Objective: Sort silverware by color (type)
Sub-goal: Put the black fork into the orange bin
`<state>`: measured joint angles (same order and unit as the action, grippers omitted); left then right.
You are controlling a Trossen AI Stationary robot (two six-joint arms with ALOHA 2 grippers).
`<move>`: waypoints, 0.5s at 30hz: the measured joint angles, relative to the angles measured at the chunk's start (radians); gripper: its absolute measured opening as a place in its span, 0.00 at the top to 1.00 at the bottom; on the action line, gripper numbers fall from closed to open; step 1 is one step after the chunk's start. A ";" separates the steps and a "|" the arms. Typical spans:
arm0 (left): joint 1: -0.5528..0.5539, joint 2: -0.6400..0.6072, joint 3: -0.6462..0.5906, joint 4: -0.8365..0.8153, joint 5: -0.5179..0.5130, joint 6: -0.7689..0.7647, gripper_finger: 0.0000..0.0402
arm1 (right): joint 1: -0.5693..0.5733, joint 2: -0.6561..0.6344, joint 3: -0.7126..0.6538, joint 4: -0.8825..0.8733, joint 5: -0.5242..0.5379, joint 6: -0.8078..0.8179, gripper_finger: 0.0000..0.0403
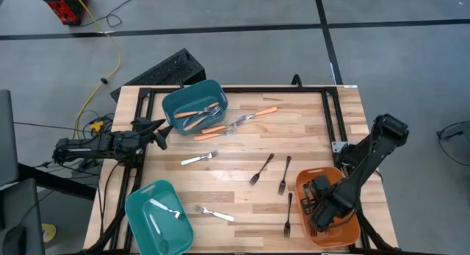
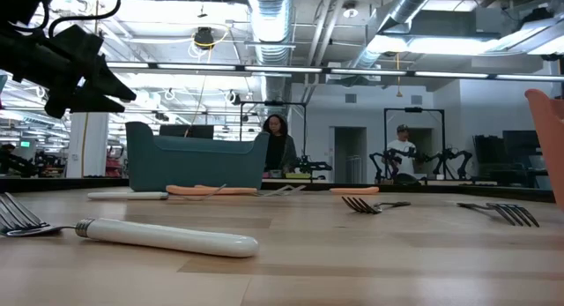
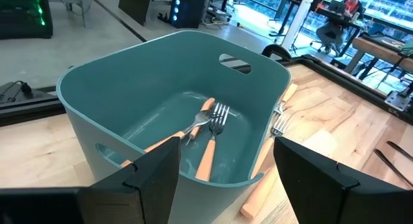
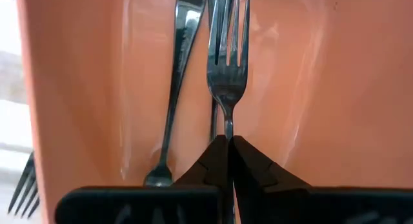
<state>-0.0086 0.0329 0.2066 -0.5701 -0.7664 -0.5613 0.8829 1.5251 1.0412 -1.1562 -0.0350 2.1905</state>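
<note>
My right gripper (image 1: 321, 203) (image 4: 229, 141) is down inside the orange bin (image 1: 345, 229) at the table's near right and is shut on a black fork (image 4: 227, 62). Another black fork (image 4: 173, 88) lies on the bin floor beside it. My left gripper (image 1: 158, 131) (image 3: 226, 153) hangs open at the table's left edge, facing the far teal bin (image 3: 97, 101), which holds orange-handled forks (image 3: 210, 137). A second teal bin (image 1: 139, 207) at the near left holds white forks (image 1: 165, 209). My right gripper pinches the black fork's thin handle (image 4: 227, 126) between its two fingertips. The fork runs straight out beyond the fingers, with its tines (image 4: 227, 24) pointing away over the orange bin's floor. Whether the fork touches the floor, I cannot tell.
Loose on the table lie three black forks (image 1: 261, 169) (image 1: 284, 174) (image 1: 288, 214), two white forks (image 1: 200, 159) (image 1: 214, 213) and orange-handled forks (image 1: 253, 115) (image 1: 213, 131) beside the far teal bin. A black frame (image 1: 330, 112) borders the table's far and side edges. People stand in the room beyond.
</note>
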 joint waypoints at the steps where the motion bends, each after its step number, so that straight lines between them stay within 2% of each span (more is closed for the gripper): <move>1: 0.000 0.000 0.000 0.000 -0.001 0.000 0.42 | 0.001 0.009 0.000 0.002 0.015 0.005 0.91; 15: 0.000 0.000 0.000 0.000 -0.008 0.007 0.42 | 0.001 0.102 -0.001 0.050 0.037 0.009 0.91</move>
<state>-0.0086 0.0327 0.2066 -0.5700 -0.7746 -0.5545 0.8840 1.6272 1.0405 -1.1065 0.0019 2.1998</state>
